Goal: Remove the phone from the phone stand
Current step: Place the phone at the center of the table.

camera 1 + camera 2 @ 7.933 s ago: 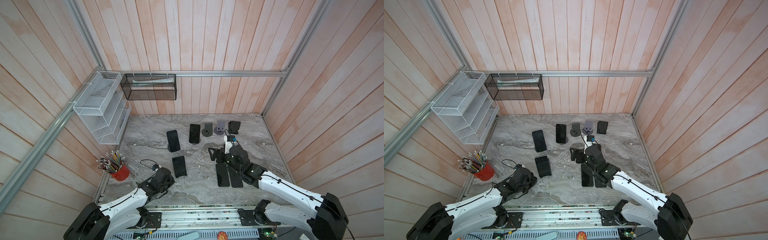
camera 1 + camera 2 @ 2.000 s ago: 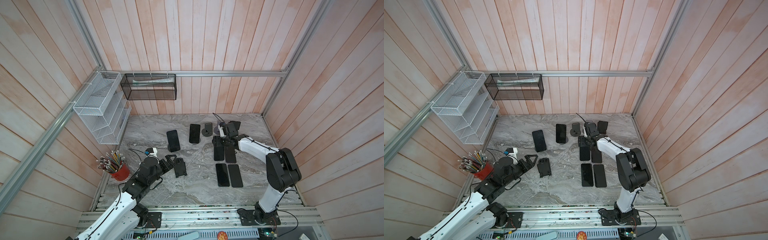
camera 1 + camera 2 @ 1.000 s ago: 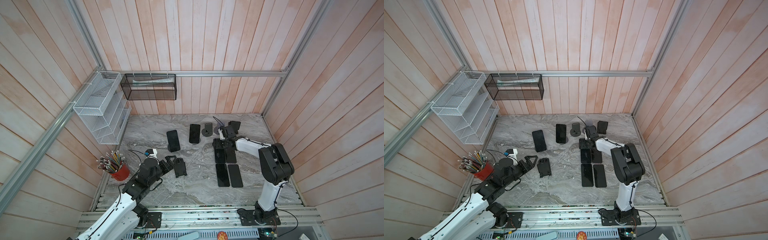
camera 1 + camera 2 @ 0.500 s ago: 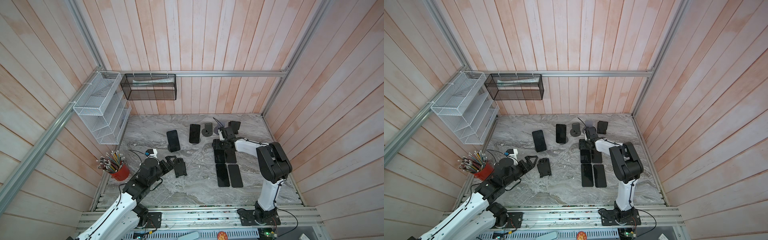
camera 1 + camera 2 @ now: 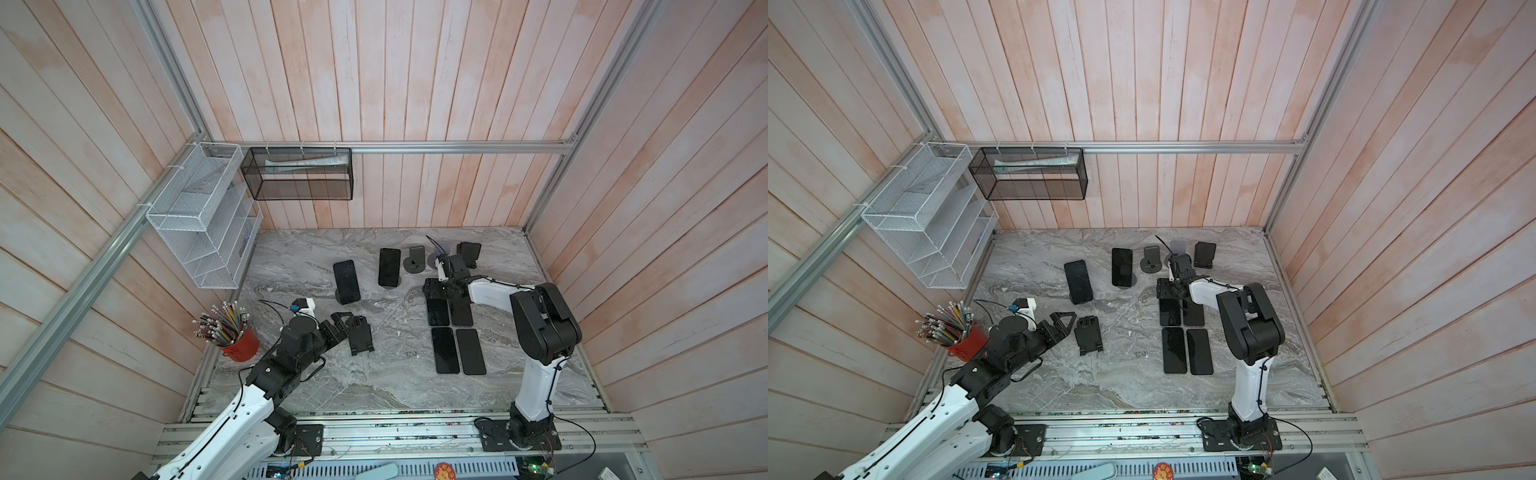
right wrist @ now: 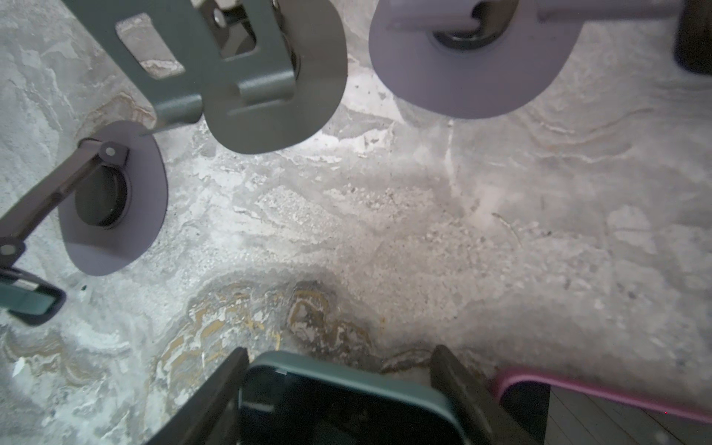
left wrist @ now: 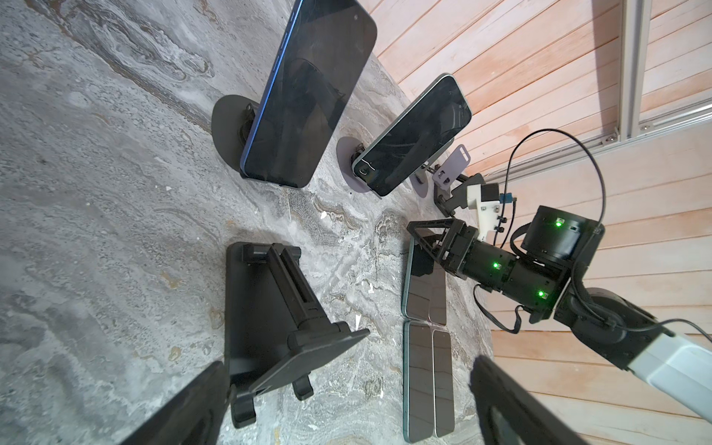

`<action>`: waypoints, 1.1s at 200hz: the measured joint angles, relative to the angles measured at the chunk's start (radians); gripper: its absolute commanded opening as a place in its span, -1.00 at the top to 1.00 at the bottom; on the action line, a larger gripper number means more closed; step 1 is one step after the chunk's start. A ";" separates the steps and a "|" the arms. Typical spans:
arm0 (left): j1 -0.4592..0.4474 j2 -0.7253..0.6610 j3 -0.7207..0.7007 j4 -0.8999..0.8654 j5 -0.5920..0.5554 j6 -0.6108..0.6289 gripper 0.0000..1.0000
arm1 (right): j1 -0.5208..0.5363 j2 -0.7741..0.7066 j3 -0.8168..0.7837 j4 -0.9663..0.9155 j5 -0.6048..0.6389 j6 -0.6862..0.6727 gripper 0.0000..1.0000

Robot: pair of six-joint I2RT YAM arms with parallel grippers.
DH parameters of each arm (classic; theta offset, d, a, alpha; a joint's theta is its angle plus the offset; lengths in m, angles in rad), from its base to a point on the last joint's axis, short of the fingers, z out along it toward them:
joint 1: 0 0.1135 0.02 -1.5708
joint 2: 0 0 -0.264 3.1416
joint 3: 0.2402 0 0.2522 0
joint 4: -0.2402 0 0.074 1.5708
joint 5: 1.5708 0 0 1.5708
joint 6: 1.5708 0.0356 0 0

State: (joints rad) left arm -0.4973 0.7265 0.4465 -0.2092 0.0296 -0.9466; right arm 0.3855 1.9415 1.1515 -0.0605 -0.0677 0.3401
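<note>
Two phones rest upright on round-based stands, a blue-edged phone (image 5: pixel 346 280) (image 7: pixel 308 88) and a green-edged one (image 5: pixel 389 266) (image 7: pixel 416 135). My right gripper (image 5: pixel 442 286) (image 6: pixel 339 385) is low over the far end of a green phone (image 6: pixel 346 400) (image 5: pixel 438 309). That phone lies flat on the table beside a pink-edged phone (image 6: pixel 578 389), and both jaws stand at its sides. My left gripper (image 5: pixel 338 328) (image 7: pixel 346 408) stands wide open next to an empty black folding stand (image 5: pixel 359 334) (image 7: pixel 269 308), with nothing between its fingers.
Two more phones (image 5: pixel 457 351) lie flat side by side nearer the front. An empty dark grey stand (image 5: pixel 415 259) (image 6: pixel 250 77) and a lilac stand (image 6: pixel 474 69) sit by the back wall, with a dark item (image 5: pixel 469 252) further right. A red pencil cup (image 5: pixel 235 345) stands at the left edge.
Over the last second the right arm's elbow has swung in slightly, while its gripper has stayed at the far end of the green phone. The left arm has not moved.
</note>
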 measured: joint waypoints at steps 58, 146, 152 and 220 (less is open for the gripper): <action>0.000 0.000 0.000 0.000 0.000 0.000 -0.98 | 0.000 -0.001 -0.014 0.029 0.011 -0.004 -0.53; 0.000 0.000 0.000 0.000 0.000 -0.009 -0.97 | 0.000 -0.031 -0.059 0.053 0.033 -0.016 -0.59; 0.000 0.000 0.000 0.000 0.000 -0.011 -0.97 | 0.000 -0.035 -0.059 0.044 0.032 -0.016 -0.59; 0.000 -0.014 0.000 -0.013 -0.003 -0.010 -0.98 | 0.046 -0.234 -0.061 -0.048 0.061 -0.008 -0.61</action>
State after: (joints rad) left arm -0.4973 0.7128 0.4465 -0.2218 0.0261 -0.9569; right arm 0.4316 1.7077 1.0904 -0.1081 -0.0071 0.3321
